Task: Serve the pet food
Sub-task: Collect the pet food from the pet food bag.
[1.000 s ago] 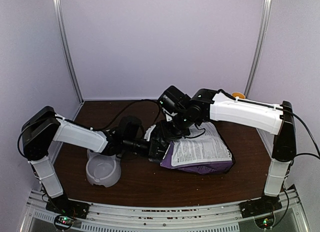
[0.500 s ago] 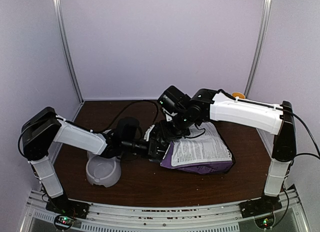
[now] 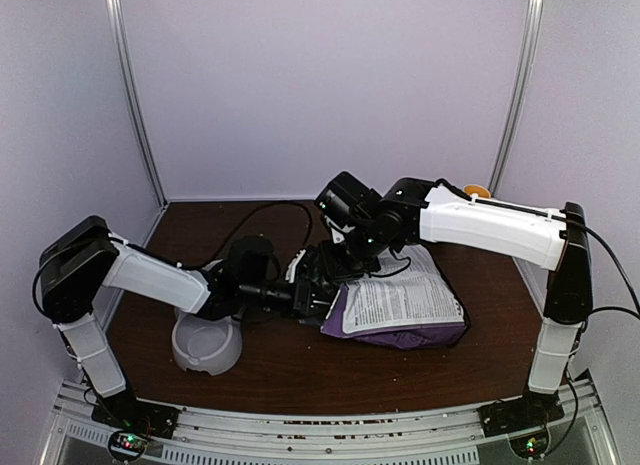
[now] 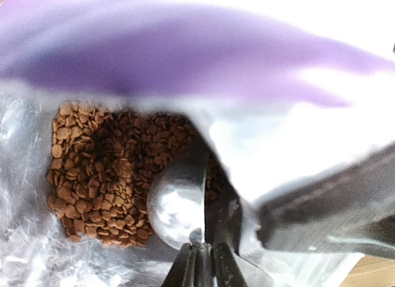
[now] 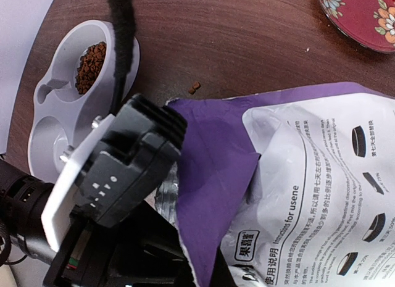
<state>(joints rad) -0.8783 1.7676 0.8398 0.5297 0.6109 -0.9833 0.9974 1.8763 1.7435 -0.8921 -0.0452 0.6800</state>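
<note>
The pet food [image 4: 105, 170] is a heap of small brown pellets inside the open purple bag [image 3: 400, 305]. My left gripper [image 4: 203, 271] reaches into the bag's mouth, shut on the handle of a shiny metal scoop [image 4: 176, 203]. The scoop's bowl lies at the heap's near edge, on its side. My right gripper [image 3: 340, 260] is shut on the bag's upper lip [image 5: 216, 194] and holds it up; the purple flap hides its fingertips. More pet food [image 5: 91, 58] fills one well of the grey double bowl [image 5: 62, 95].
The grey bowl [image 3: 205, 345] sits at the front left, under my left forearm. A red flowered plate [image 5: 364, 15] lies behind the bag. A few stray pellets [image 5: 195, 87] are on the brown table. An orange thing [image 3: 477, 192] sits at the back right.
My left arm has shifted slightly at the bag's mouth. The right arm and the bag have stayed put.
</note>
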